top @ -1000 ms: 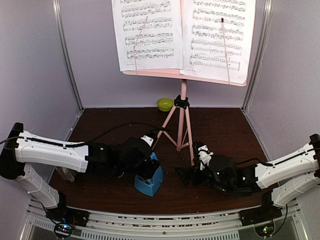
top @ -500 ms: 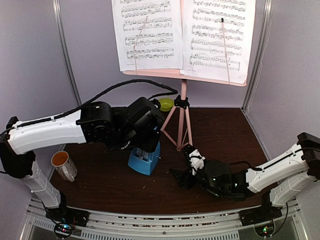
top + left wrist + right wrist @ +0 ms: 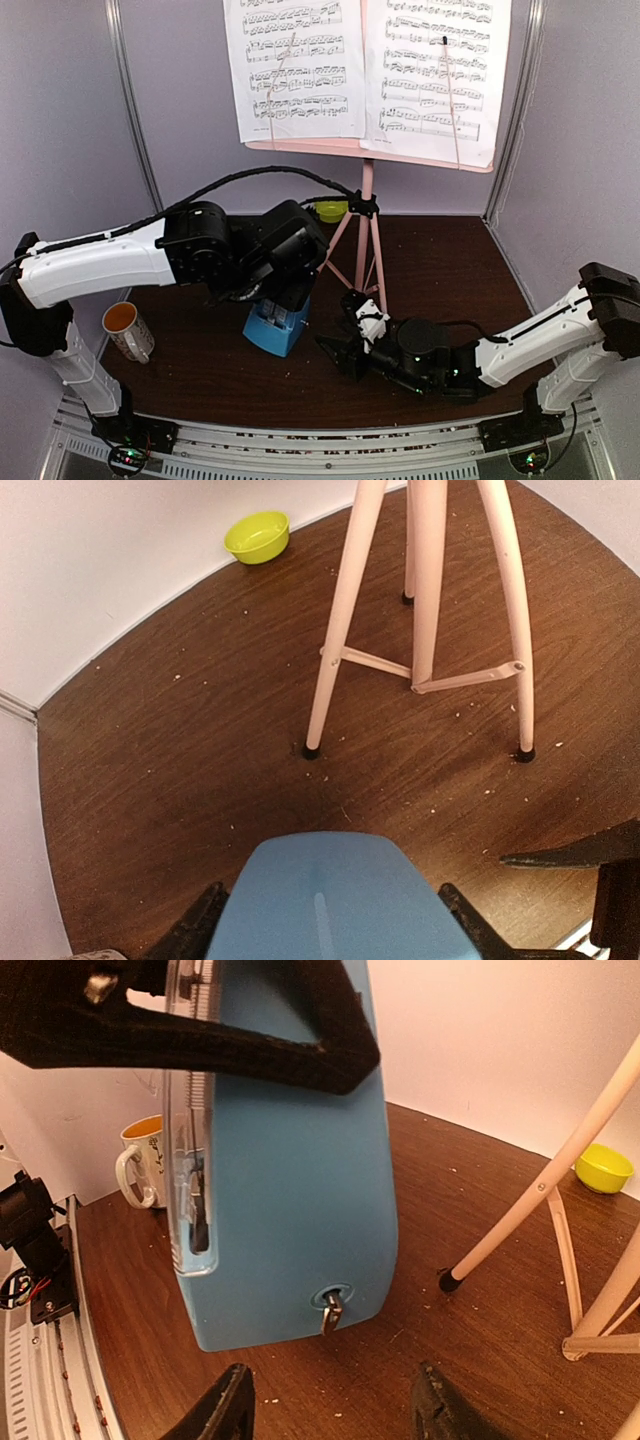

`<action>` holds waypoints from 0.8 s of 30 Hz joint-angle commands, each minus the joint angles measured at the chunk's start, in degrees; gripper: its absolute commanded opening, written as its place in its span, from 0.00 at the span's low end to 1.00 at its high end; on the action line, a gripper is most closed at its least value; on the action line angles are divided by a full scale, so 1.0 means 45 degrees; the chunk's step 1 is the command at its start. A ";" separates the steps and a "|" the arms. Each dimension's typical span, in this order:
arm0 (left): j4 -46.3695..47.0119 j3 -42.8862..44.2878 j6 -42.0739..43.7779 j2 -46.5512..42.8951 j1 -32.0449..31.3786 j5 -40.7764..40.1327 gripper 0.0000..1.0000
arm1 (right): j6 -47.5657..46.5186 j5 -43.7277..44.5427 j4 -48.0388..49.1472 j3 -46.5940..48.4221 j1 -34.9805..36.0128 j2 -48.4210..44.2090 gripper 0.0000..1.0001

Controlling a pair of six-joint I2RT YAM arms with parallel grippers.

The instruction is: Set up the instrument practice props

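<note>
From overhead, my left gripper (image 3: 287, 298) is clamped on the small blue pyramid metronome (image 3: 274, 328). It is held tilted above the dark wooden table (image 3: 450, 270), left of the pink tripod music stand (image 3: 366, 215), which carries two white printed sheet-music pages (image 3: 300, 70). The right wrist view shows the metronome's clear cover (image 3: 180, 1110) and a small metal key (image 3: 331, 1312) low on its side. My right gripper (image 3: 335, 1405) stands open and empty, near that key. The left wrist view shows my black fingers (image 3: 190, 935) on either side of the blue body.

A white mug (image 3: 127, 330) with an orange inside stands on the brown table (image 3: 450, 260) well left of the left gripper (image 3: 325, 932), and a small lime-green bowl (image 3: 257, 536) sits far ahead of it by the back wall (image 3: 200, 150).
</note>
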 commanded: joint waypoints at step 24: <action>0.2838 -0.0405 0.1380 -0.1404 -0.0468 0.0376 0.12 | -0.0003 0.0956 -0.0567 0.0962 0.0147 0.0705 0.28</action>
